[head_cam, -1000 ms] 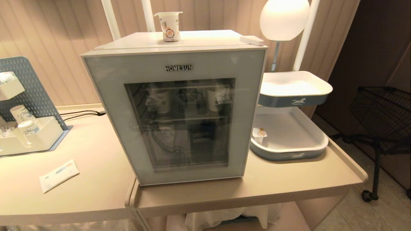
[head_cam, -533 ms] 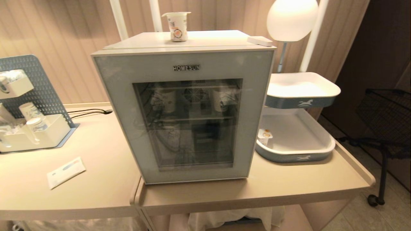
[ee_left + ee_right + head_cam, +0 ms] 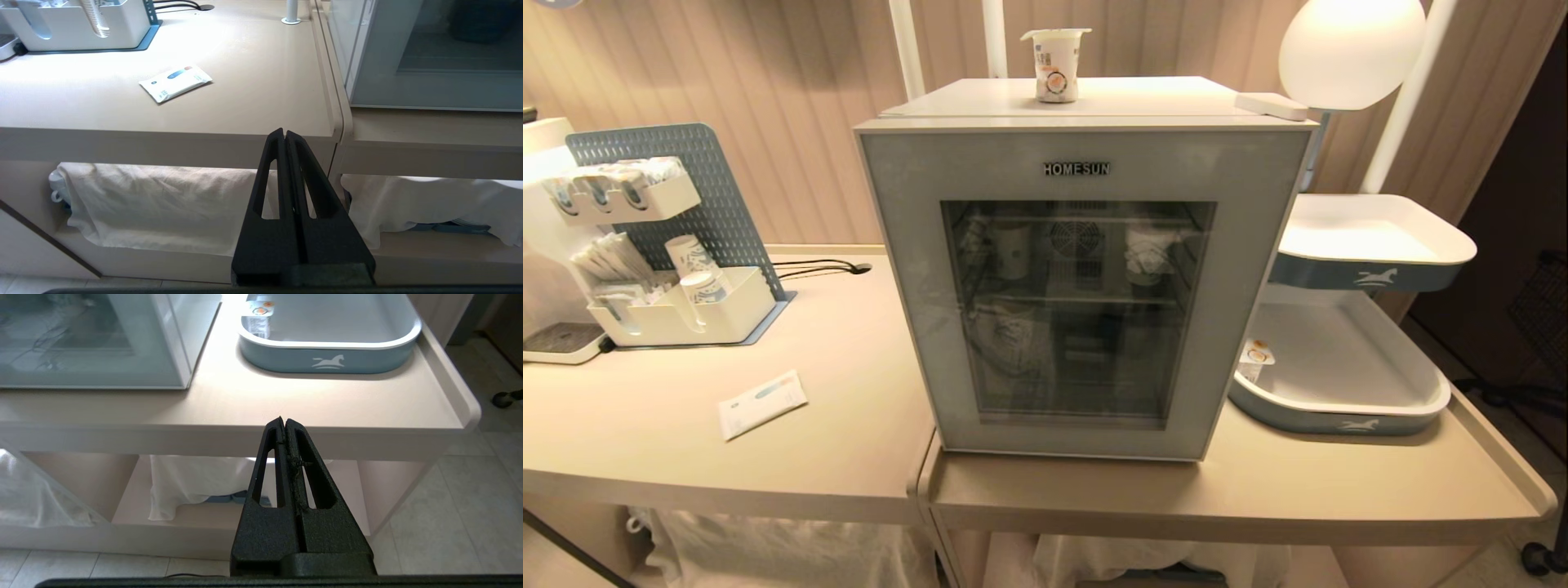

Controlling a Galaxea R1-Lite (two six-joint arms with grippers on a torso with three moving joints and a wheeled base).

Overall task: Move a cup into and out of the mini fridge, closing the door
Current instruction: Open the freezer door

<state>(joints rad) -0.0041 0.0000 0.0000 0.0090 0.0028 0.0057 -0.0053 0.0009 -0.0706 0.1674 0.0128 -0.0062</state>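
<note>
Both black grippers, left (image 3: 283, 132) and right (image 3: 282, 421), were clenched empty before the beige tabletop's (image 3: 866, 425) front edge. One boxy white mini fridge (image 3: 1086, 269) stood there, its grey-framed glass door (image 3: 1080, 302) closed and lettered "HOMESUN". One small white tapered yogurt cup (image 3: 1056, 64) sat upright on top. Two blue-sided trays (image 3: 1339, 408) stood beside the fridge.

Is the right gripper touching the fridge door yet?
Apart. The right wrist view shows the right gripper, jaws shut, out in front of the table edge, with bare tabletop between it and the door.
</note>
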